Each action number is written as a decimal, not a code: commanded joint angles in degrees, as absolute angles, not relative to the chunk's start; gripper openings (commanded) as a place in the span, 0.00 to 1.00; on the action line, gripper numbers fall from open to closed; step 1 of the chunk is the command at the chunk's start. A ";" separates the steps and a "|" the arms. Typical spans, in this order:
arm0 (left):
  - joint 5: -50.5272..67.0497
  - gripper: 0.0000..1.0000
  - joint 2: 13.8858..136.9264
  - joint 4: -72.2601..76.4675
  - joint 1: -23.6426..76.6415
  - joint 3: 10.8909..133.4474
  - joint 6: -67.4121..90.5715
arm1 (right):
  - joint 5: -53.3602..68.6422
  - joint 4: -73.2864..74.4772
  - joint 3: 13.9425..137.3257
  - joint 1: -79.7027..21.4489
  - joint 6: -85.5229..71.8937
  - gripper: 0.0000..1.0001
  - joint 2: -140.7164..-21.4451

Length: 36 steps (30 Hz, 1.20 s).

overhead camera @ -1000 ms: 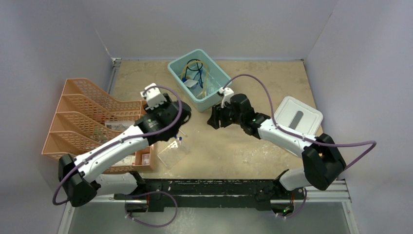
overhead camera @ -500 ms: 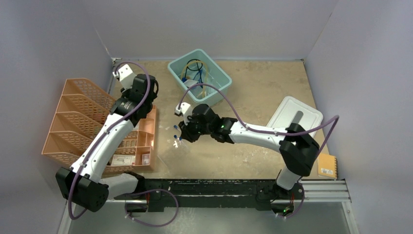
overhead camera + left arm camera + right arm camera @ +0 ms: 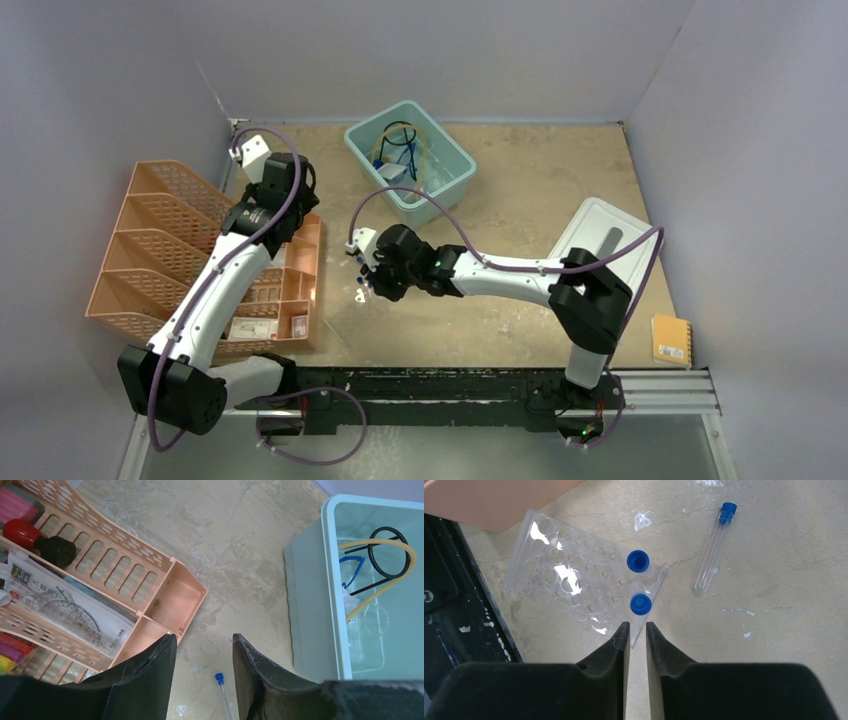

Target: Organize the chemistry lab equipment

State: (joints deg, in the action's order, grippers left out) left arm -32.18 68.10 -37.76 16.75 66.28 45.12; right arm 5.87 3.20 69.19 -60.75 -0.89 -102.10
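A clear rack (image 3: 564, 575) lies flat on the table to the right of the organizer, with two blue-capped tubes leaning in it. My right gripper (image 3: 635, 625) hangs over the rack (image 3: 340, 310). Its jaws stand close together, and the gap between the tips is empty. A loose blue-capped tube (image 3: 711, 560) lies on the table beside it. My left gripper (image 3: 202, 642) is open and empty above bare table by the organizer's far end. The black ring stand (image 3: 387, 552), amber tubing (image 3: 380, 542) and blue-framed glasses (image 3: 352, 567) lie in the teal bin (image 3: 455, 160).
The orange mesh organizer (image 3: 170, 250) runs along the left edge, holding packets and small items. A pale grey lid (image 3: 610, 235) lies at the right, with a small orange notebook (image 3: 670, 340) near the front right corner. The black mounting rail (image 3: 454, 605) borders the rack's near side.
My right arm has reached left across the table from the bin to the rack, and its jaws have narrowed. My left arm has shifted a little left, nearer the organizer's far end.
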 commanded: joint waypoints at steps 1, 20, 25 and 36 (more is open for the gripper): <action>-31.42 0.44 66.97 -35.38 15.91 66.06 43.34 | 4.84 3.64 72.95 -61.08 1.56 0.17 -102.39; -30.94 0.43 66.88 -35.26 14.46 65.34 41.90 | 7.14 5.10 76.44 -61.15 2.38 0.13 -105.00; -30.63 0.43 67.15 -35.07 14.02 65.27 41.44 | 7.62 5.11 76.90 -61.15 2.53 0.13 -105.25; -30.07 0.43 67.25 -34.65 13.28 64.80 41.22 | 9.19 4.14 76.38 -61.85 5.10 0.13 -104.64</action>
State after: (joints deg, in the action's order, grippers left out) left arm -30.26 68.10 -36.93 14.00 64.95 42.33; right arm 7.31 5.32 74.35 -61.28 3.11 -105.71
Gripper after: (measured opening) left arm 0.438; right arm 0.132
